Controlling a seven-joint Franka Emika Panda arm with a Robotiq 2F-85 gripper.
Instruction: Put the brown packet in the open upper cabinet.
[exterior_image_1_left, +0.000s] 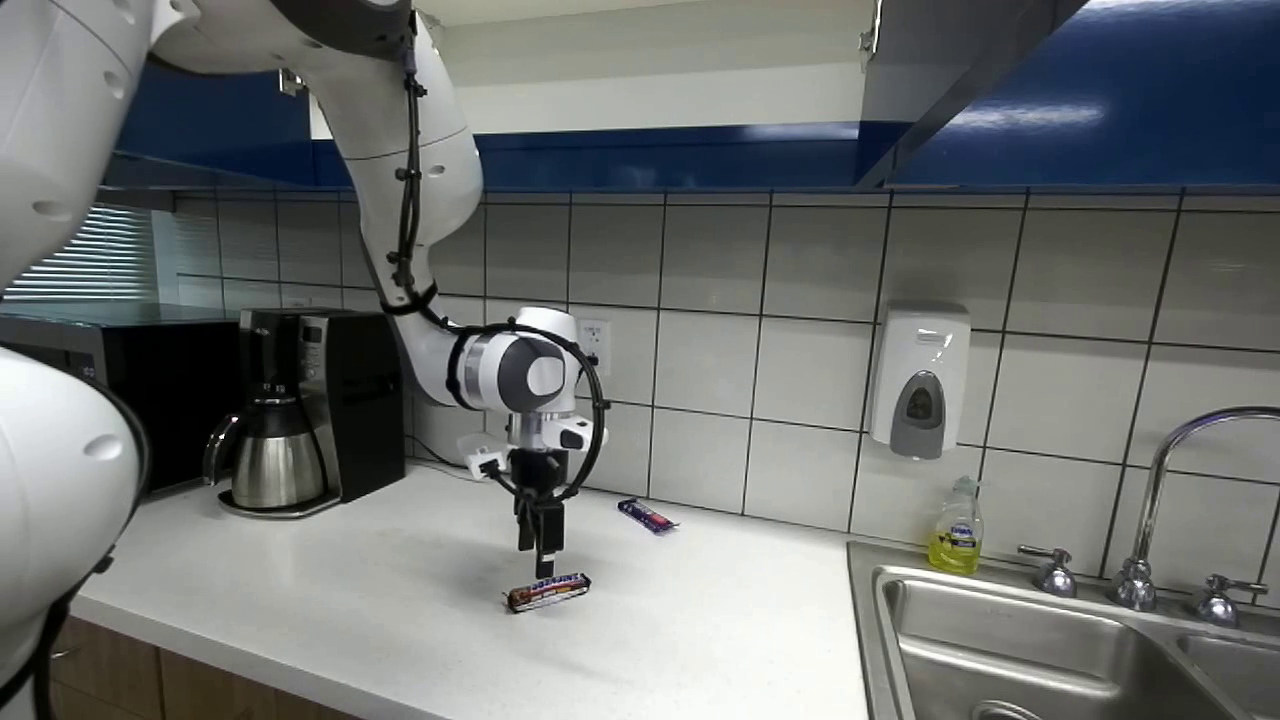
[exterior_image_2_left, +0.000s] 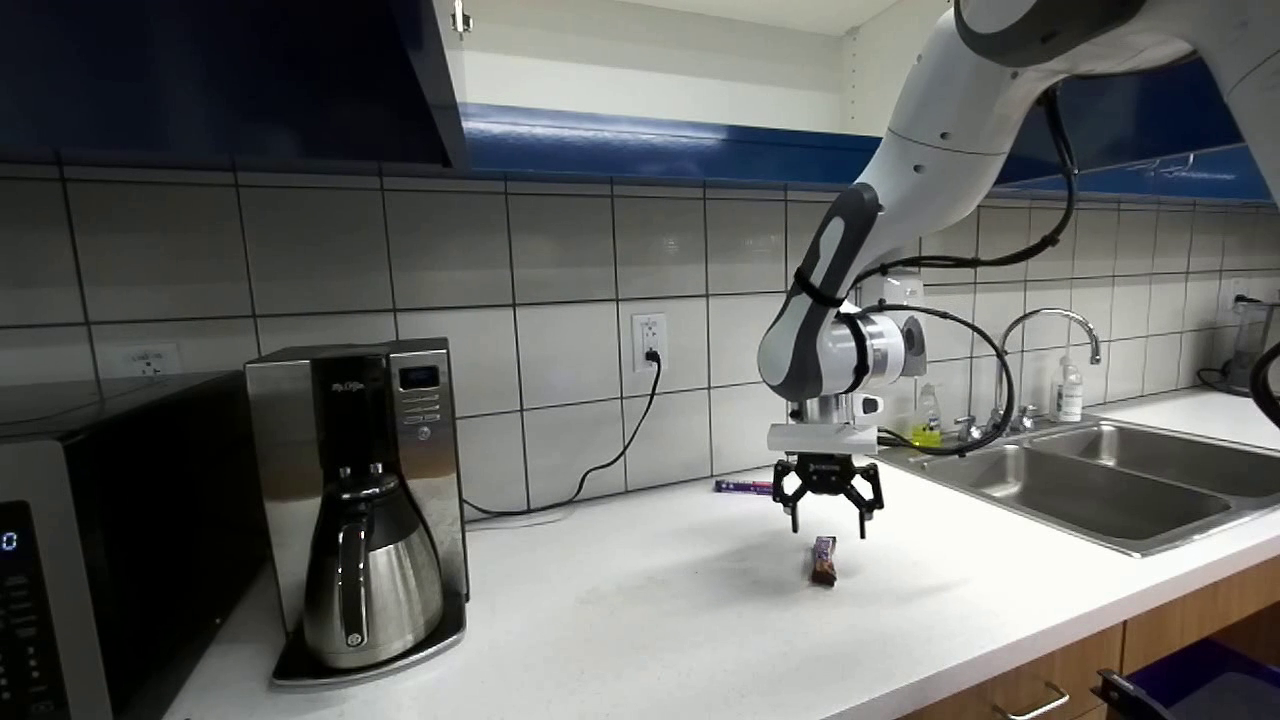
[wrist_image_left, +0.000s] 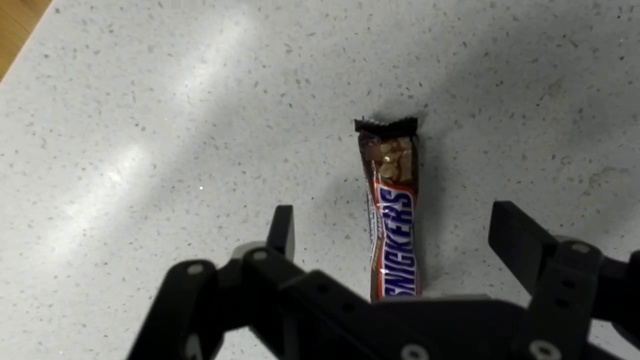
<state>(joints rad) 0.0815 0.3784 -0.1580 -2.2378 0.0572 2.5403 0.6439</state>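
The brown packet, a Snickers bar, lies on the white counter in both exterior views (exterior_image_1_left: 547, 592) (exterior_image_2_left: 824, 560). The wrist view shows it (wrist_image_left: 395, 225) lengthwise between my fingers, its lower end hidden by the gripper body. My gripper (exterior_image_2_left: 829, 532) points down a little above the counter, with its fingers apart and nothing between them. It also shows in the wrist view (wrist_image_left: 394, 215), one finger on each side of the packet, touching neither side. The open upper cabinet, blue outside and cream inside, shows above the backsplash in both exterior views (exterior_image_1_left: 680, 95) (exterior_image_2_left: 650, 70).
A dark purplish packet (exterior_image_1_left: 647, 515) lies near the tiled wall. A coffee maker (exterior_image_2_left: 400, 500) and microwave (exterior_image_2_left: 120, 540) stand at one end, a steel sink (exterior_image_1_left: 880, 640) at the other. A blue cabinet door (exterior_image_1_left: 960, 90) juts out. A drawer (exterior_image_2_left: 1190, 680) is open below the counter.
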